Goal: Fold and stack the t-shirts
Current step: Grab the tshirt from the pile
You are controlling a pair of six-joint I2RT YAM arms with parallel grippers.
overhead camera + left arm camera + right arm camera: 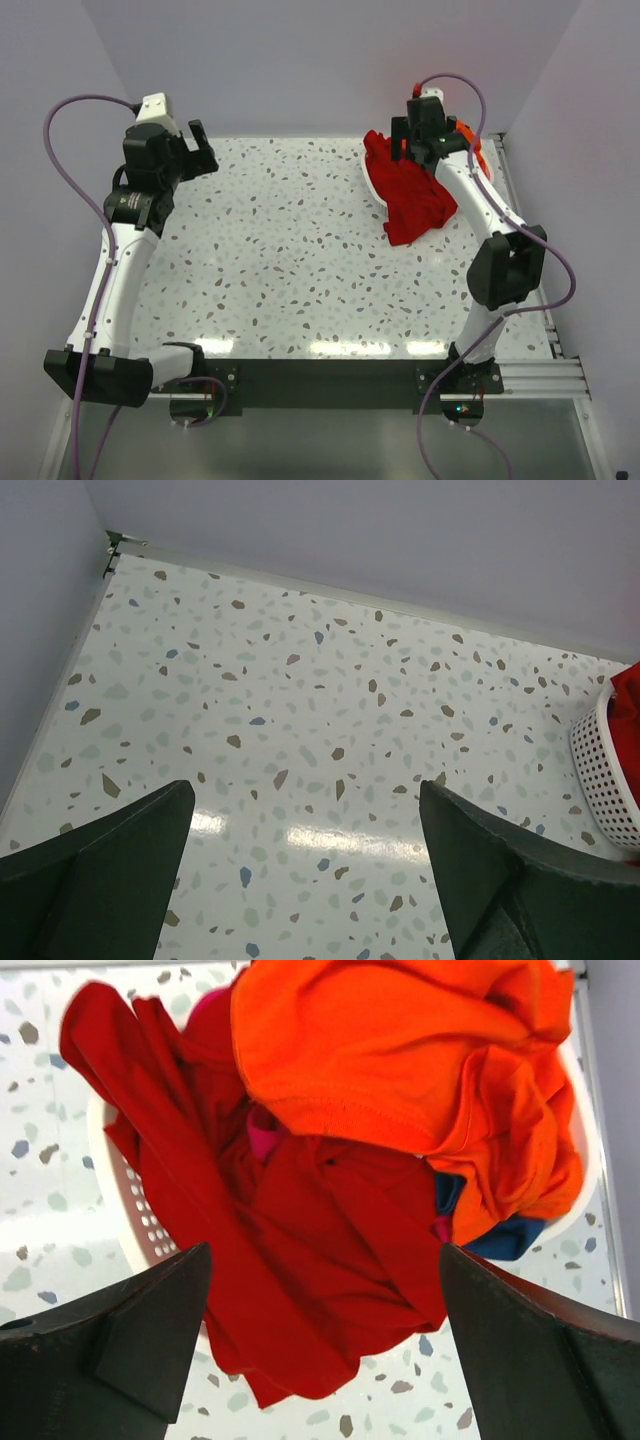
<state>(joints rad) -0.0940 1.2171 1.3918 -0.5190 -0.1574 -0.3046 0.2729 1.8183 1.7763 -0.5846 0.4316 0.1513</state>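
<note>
White slatted plastic basket heaped with deep red cloth t-shirt and bright orange cloth t-shirt, directly below right gripper; left gripper over speckled table; both released, empty.

You are looking at a robotics lab test cell, not a home. Plain pale lilac walls box in a white terrazzo-speckled surface on three sides. Two white-and-black jointed robot arms, the left arm and the right arm, are bolted to a black mounting plate at its near edge. Purple cables loop loose, and a ribbed aluminium rail runs alongside. The domestic touch is a white perforated plastic basket of crumpled red and orange cloth t-shirts.
</note>
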